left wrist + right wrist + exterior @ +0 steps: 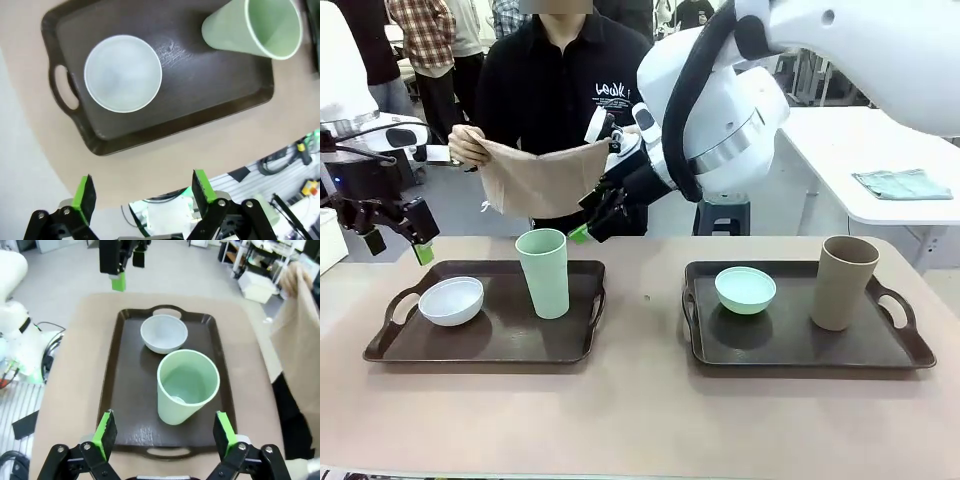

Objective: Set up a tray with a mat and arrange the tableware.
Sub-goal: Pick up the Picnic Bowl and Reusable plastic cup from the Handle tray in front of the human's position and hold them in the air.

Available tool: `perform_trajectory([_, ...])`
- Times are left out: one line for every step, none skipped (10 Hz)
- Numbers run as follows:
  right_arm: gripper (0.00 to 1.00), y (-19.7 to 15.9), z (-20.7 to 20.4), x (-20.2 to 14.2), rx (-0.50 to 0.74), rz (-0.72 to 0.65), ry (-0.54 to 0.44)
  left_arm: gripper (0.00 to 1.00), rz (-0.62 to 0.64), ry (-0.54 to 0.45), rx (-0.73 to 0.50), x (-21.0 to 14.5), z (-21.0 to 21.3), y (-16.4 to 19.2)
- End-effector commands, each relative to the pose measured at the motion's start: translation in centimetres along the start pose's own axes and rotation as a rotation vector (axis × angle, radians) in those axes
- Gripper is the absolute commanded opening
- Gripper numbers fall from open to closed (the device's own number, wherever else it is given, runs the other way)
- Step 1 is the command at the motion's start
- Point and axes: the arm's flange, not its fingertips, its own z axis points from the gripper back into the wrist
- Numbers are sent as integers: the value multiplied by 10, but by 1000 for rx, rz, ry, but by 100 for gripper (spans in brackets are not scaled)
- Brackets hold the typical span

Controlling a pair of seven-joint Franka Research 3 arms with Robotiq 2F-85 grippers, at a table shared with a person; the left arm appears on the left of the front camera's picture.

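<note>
Tableware is split over two dark trays sitting side by side on the table [640, 420]. The left-hand tray [500, 335] in the lower left of the front view has the white bowl [451, 300] and the pale green cup [543, 272]. The right-hand tray [780, 345] has the mint bowl [745, 289] and the tan cup [844, 282]. Everything is standing upright and nothing is touching.

The mat [545, 178] isn't on a tray yet. The person at the top of the frame holds it up by its top edge, with one hand [467, 147] at the corner, and it hangs limp.

The left gripper [398, 245] hovers at the left edge of the frame, just outside the tray handle, jaws wide apart and empty. The right gripper [592, 220] reaches across the middle and sits behind and to the right of the green cup, also spread wide with nothing in it.

Handling-wise, my guess is the cups are light, stiff and smooth. They're tall enough to tip if nudged near the rim, so I'd pinch the wall around mid-height, or go one finger inside and one outside at the lip. The bowls look shallow and slick, so over the rim seems the only real grab. The mat is floppy cloth and would need pinching at an edge. It'll probably sag and fold.
</note>
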Motion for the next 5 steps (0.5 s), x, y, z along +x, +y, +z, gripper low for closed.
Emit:
perform_trajectory([100, 7, 23, 6, -99, 8, 57, 100, -17, -39, 30, -13, 10, -8])
perform_trajectory([100, 0, 0, 0, 0, 0, 0, 100, -17, -39, 30, -13, 10, -8])
perform_trajectory([100, -5, 11, -1, 167, -6, -122, 100, -6, -9, 7, -2, 4, -3])
perform_trajectory([100, -24, 5, -13, 211, -69, -213, 100, -26, 3, -17, 1, -5, -3])
perform_trajectory([100, -41, -2, -25, 323, -62, -223, 100, -53, 23, -32, 11, -12, -1])
